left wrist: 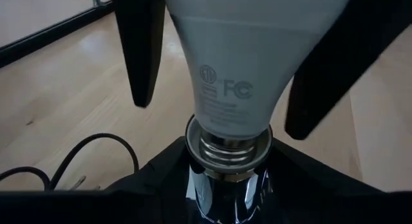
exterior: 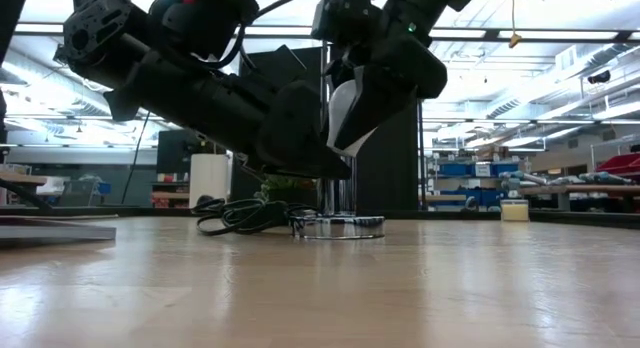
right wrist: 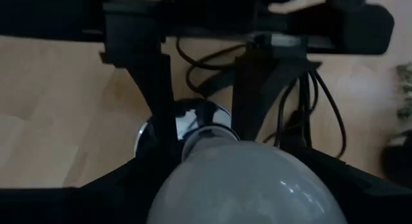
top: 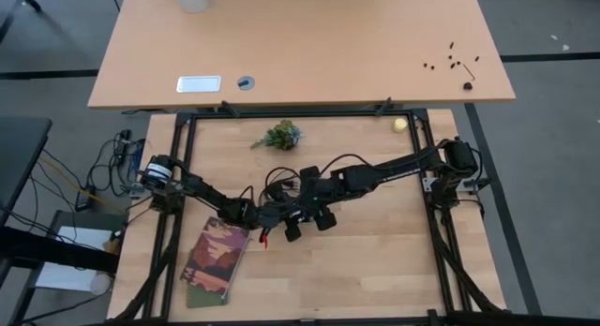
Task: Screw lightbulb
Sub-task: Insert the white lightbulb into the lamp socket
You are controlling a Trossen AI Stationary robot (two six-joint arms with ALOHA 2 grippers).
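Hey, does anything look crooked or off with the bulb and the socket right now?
Nothing stands out. The lightbulb sits with its screw base in the shiny socket, as far as the left wrist view shows. Both grippers meet at it mid-table; the right one grips it.
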